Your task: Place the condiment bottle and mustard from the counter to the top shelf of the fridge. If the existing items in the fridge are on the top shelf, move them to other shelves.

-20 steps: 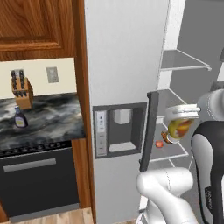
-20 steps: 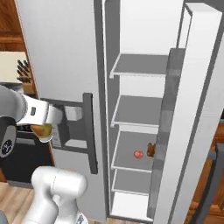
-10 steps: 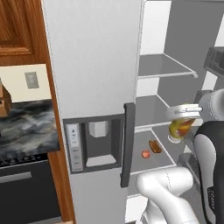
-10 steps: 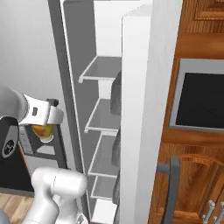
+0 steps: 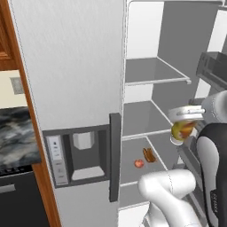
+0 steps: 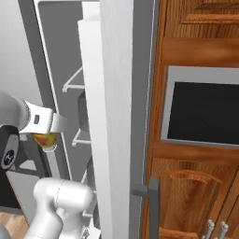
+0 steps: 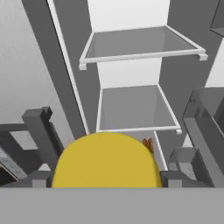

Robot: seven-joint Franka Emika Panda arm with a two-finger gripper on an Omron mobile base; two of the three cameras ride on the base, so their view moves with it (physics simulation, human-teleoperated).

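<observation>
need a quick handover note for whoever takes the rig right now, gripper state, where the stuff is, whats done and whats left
Gripper: shut on the yellow bottle, carried upside down in front of the open fridge; it looks like the mustard.
Fridge: top shelf and the shelf below it look bare. Two small items, a red one and an orange-brown one, lie on a lower shelf, so nothing seems to need moving off the top.
Done: one bottle picked up and brought to the fridge.
Left: set it on the top shelf, then fetch the other bottle from the counter.

No readable text, label, brand, number or sign shows on anything in these views.
</observation>
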